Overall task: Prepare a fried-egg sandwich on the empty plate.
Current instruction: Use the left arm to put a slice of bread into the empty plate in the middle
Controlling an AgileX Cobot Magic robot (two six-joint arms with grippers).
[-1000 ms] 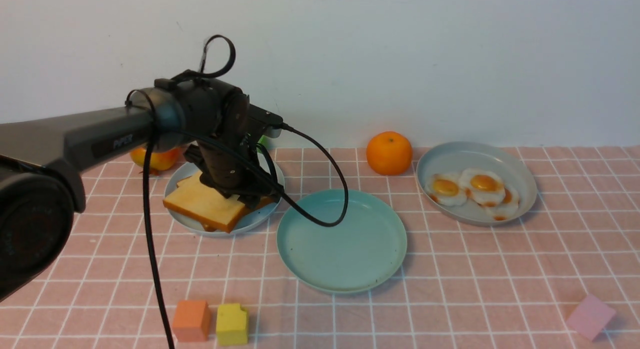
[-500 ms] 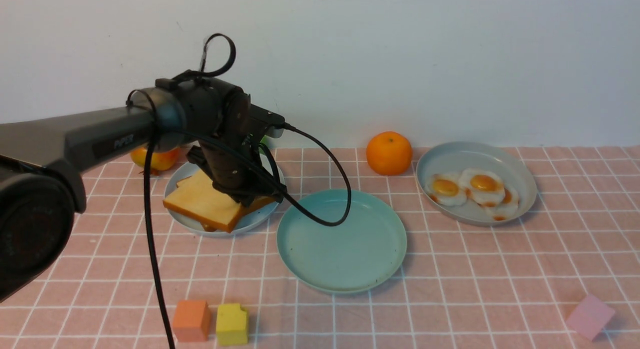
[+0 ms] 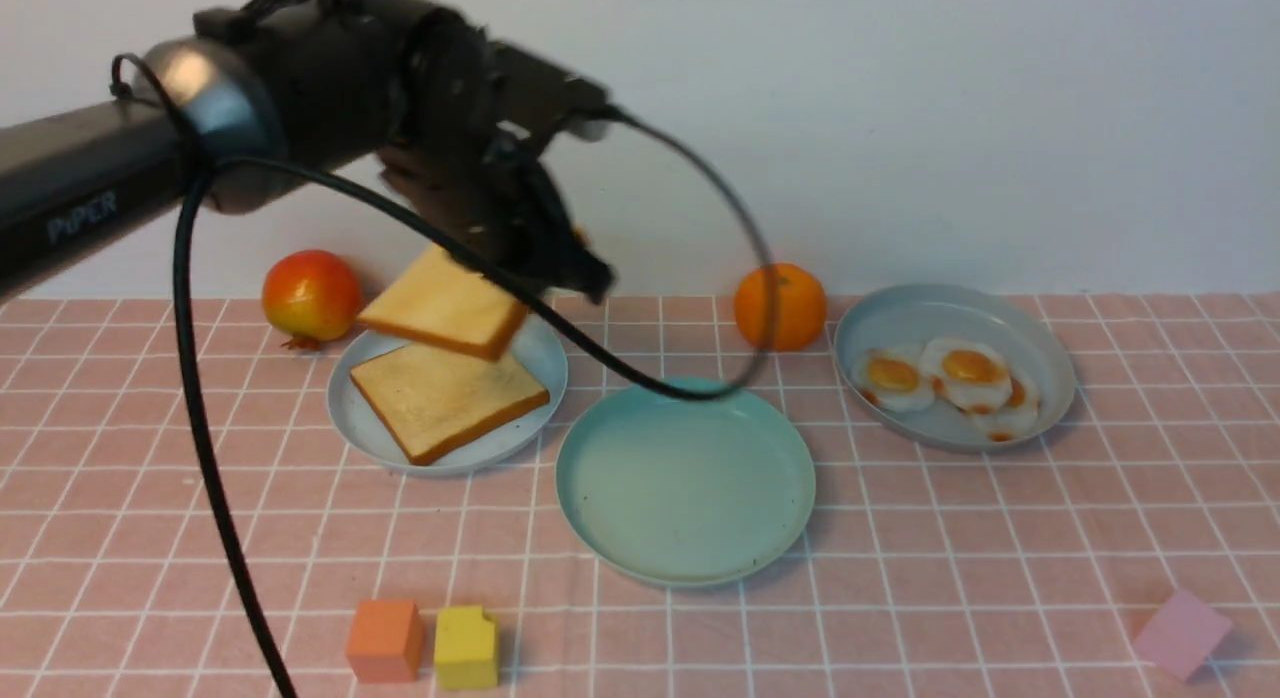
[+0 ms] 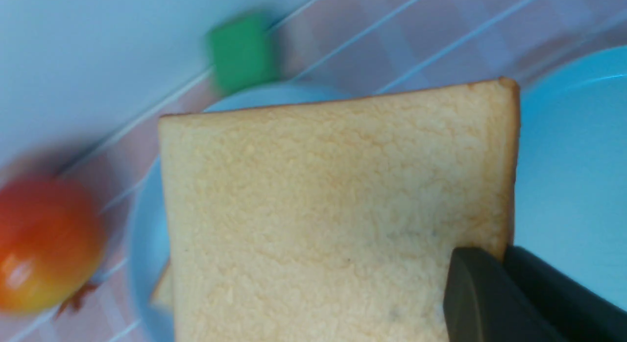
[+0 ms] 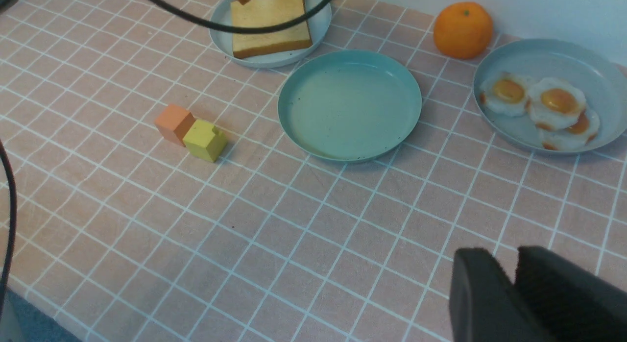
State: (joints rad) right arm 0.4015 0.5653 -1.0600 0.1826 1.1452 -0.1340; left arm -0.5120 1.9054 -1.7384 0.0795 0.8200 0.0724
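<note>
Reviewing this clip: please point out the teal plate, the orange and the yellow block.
Teal plate (image 3: 686,488): front view, bare middle.
Orange (image 5: 463,30): right wrist view, middle of its skin.
Yellow block (image 3: 467,653): front view, side facing the camera.

Left pincer (image 4: 507,256) closed, raised.

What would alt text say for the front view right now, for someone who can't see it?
The robot's left hand holds a toast slice raised above a pale blue plate where another slice lies. An empty teal plate sits at center, with fried eggs on a grey-blue plate to the right.
</note>
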